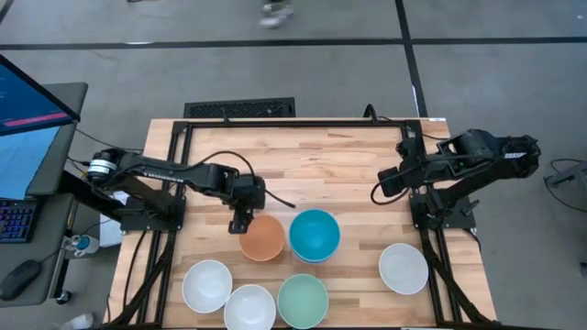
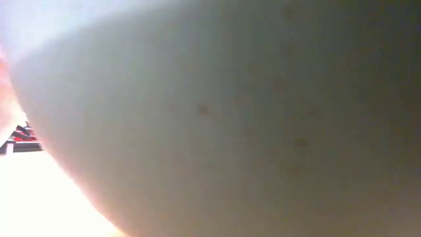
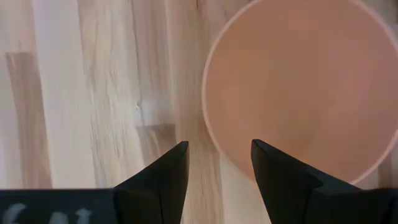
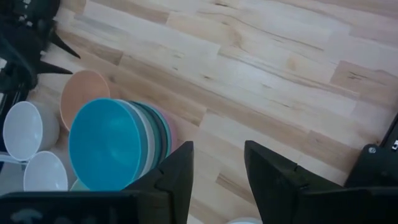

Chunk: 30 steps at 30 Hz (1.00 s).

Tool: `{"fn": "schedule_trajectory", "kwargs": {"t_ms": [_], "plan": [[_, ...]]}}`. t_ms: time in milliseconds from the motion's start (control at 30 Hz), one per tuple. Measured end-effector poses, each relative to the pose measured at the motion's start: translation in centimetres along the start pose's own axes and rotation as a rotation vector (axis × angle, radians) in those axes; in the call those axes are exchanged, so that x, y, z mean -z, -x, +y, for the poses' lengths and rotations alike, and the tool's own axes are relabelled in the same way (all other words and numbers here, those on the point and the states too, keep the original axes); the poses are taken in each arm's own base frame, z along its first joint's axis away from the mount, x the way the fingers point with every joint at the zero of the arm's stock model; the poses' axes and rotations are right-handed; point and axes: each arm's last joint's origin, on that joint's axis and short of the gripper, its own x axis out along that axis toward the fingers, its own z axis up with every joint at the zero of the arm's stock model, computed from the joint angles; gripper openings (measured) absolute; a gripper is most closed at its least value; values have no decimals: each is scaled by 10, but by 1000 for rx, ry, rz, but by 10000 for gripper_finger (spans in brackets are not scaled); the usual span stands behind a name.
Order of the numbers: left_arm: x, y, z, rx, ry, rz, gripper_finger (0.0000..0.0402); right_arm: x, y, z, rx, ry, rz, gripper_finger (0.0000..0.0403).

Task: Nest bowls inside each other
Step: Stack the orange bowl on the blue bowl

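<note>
My left gripper (image 1: 240, 220) (image 3: 217, 150) is open over the far-left rim of the orange bowl (image 1: 262, 237) (image 3: 298, 87). One finger is over the bowl's inside and the other over the table outside it. Right of the orange bowl stands a nested stack with the turquoise bowl (image 1: 315, 235) (image 4: 104, 146) on top. Three white bowls (image 1: 206, 285) (image 1: 249, 307) (image 1: 404, 268) and a mint green bowl (image 1: 303, 301) rest upright along the near edge. My right gripper (image 1: 383, 181) (image 4: 217, 152) waits open above the table's far right.
A pale bowl wall (image 2: 250, 131) right against the low camera fills that view. The far half of the wooden table (image 1: 321, 156) is bare planks. The right wrist view shows the edges of several bowls (image 4: 163, 134) under the turquoise one. A monitor and keyboard (image 1: 18, 128) stand left of the table.
</note>
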Motion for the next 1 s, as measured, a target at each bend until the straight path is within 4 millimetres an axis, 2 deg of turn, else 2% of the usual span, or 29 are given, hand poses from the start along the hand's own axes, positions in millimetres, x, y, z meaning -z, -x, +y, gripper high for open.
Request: {"fn": "schedule_trajectory", "kwargs": {"t_ms": [267,733,1000], "plan": [[12,-17,0,66,58,13,165,0,-3,3,13,-23,-2,174],[9,-21,1,92,82,-46,165,2,-8,8,23,-70,34,203],[32,-46,1,128,161,-12,165,14,-19,23,55,-28,110,218]]}}
